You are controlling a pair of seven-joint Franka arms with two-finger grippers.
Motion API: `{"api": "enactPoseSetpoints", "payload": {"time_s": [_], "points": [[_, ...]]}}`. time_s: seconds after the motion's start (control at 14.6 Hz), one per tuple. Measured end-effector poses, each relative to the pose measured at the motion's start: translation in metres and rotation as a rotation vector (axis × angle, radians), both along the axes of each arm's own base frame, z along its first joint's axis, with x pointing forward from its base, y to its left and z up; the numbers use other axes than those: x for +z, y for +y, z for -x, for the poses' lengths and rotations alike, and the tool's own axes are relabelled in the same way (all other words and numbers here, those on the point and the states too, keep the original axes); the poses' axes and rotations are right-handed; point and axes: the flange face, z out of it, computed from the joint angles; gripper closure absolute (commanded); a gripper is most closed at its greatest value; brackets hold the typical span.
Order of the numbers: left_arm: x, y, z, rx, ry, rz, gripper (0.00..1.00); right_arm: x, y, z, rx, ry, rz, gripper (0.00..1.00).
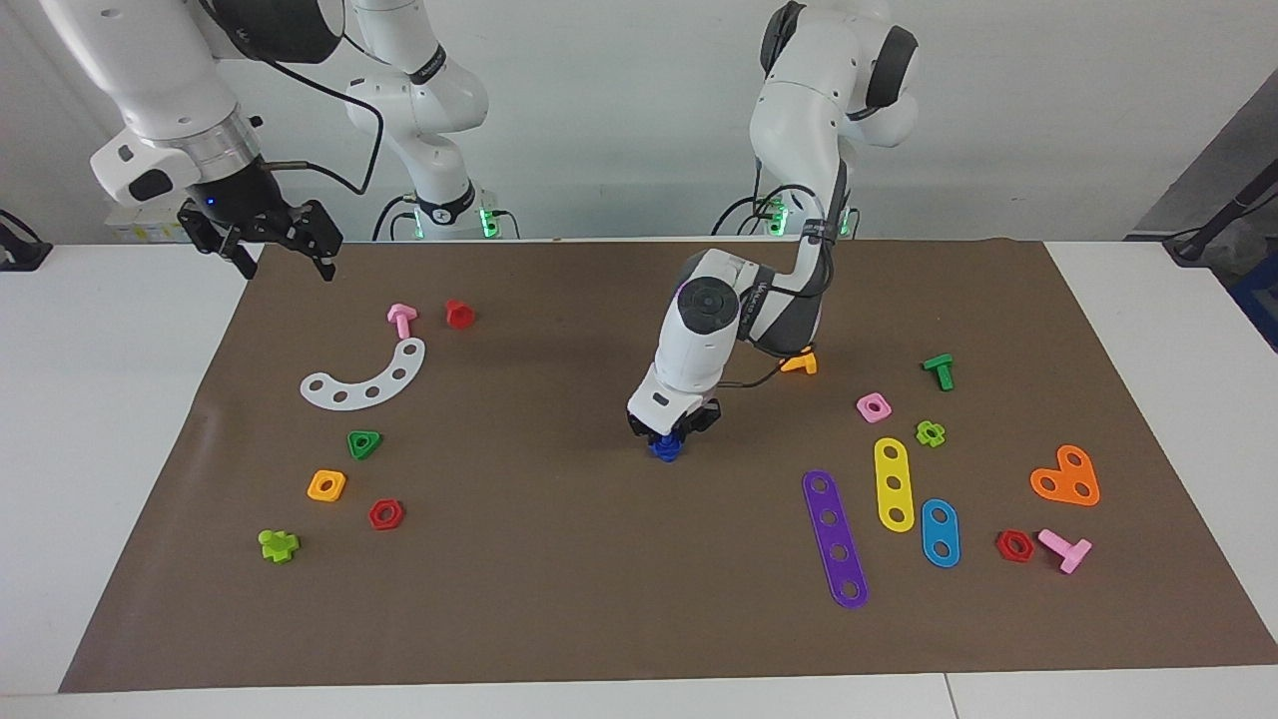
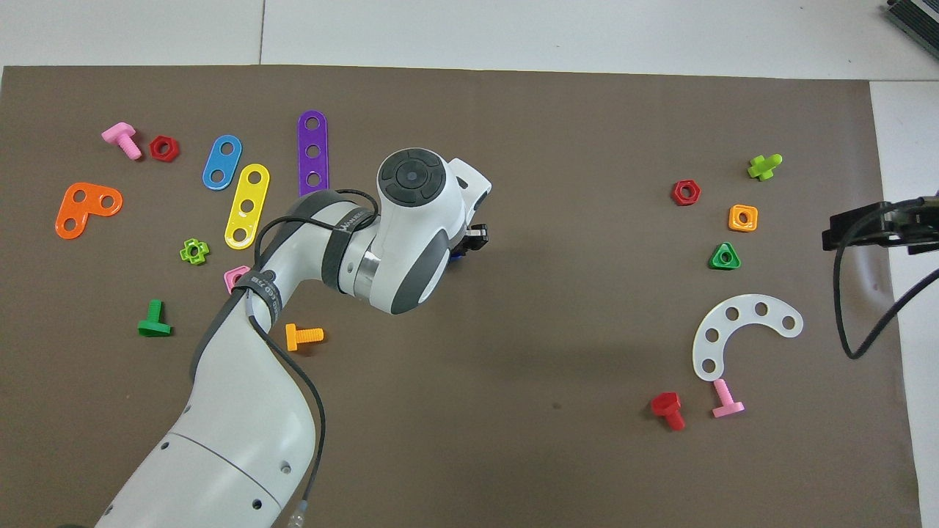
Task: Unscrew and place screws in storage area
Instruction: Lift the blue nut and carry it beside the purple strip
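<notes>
A plain brown mat (image 1: 559, 559) covers the middle of the white desk (image 1: 100, 419), and small glossy plastic pieces lie on it in two groups. Near the middle of the mat the left gripper (image 1: 671, 435) is low, its fingers pinching a small blue screw (image 1: 665, 449) that sits on or just above the mat; in the overhead view the arm hides almost all of it. Toward the right arm's end of the desk lies the storage area (image 1: 449, 429), a stretch of bare mat around a flat white curved strip (image 1: 365, 379) with five round holes. Around the strip are a pink screw (image 1: 401, 320), a red screw (image 1: 458, 314), a green triangular nut (image 1: 364, 444), an orange square nut (image 1: 326, 485), a red hexagonal nut (image 1: 385, 514) and a lime cross-shaped piece (image 1: 279, 544). The right gripper (image 1: 282, 257) waits in the air over that end of the mat, about midway between the robots' edge of the desk and the opposite edge, its jaws spread and holding nothing.
</notes>
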Motion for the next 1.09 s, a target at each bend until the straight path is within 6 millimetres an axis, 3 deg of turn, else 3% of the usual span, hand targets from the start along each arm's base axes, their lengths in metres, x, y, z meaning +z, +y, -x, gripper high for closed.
{"api": "enactPoseSetpoints", "payload": {"time_s": [0.34, 0.48, 0.82, 1.09], "points": [[0.037, -0.005, -0.017, 0.042, 0.001, -0.001, 0.64, 0.000, 0.000, 0.000, 0.000, 0.000, 0.000, 0.00], [0.054, 0.003, -0.030, 0.069, -0.006, -0.001, 0.64, 0.000, 0.000, 0.000, 0.000, 0.000, 0.000, 0.00], [0.066, 0.081, -0.074, 0.169, 0.022, -0.022, 0.65, 0.000, 0.000, 0.000, 0.000, 0.000, 0.000, 0.00], [0.063, 0.145, -0.099, 0.075, 0.026, -0.020, 0.65, 0.000, 0.000, 0.000, 0.000, 0.000, 0.000, 0.00]]}}
